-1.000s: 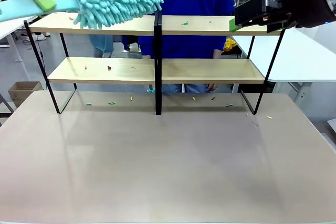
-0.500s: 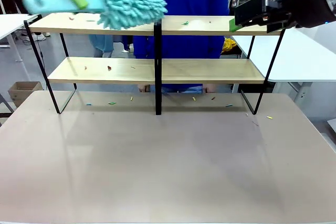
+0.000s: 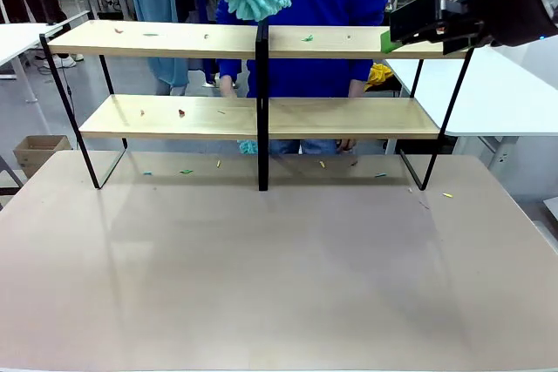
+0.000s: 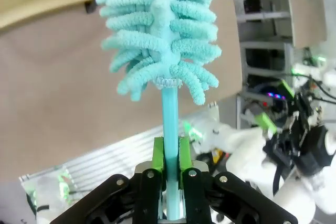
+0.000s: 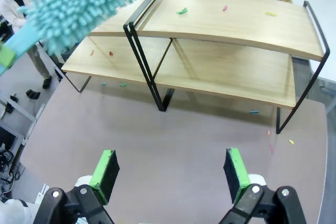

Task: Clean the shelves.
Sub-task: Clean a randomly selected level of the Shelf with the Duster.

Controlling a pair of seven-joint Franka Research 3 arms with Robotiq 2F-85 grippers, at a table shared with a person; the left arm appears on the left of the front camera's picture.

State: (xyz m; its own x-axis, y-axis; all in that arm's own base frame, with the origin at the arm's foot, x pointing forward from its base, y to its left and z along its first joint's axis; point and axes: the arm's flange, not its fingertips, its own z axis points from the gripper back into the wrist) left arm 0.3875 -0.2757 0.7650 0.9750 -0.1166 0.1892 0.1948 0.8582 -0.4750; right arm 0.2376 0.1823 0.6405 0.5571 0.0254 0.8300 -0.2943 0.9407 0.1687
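While up above the top board, just left of the central post, clamps the left hand (image 4: 169,156) fully shut on the thin teal handle of a fluffy duster (image 4: 160,35), green pads (image 4: 158,153) pressed to either side. Holds the right hand (image 5: 170,169) wide open and empty, high over the worktop (image 3: 279,285). Finds the shelves (image 3: 349,42) at the worktop's far side, with coloured scraps (image 3: 307,38) dotted on both boards and underneath.
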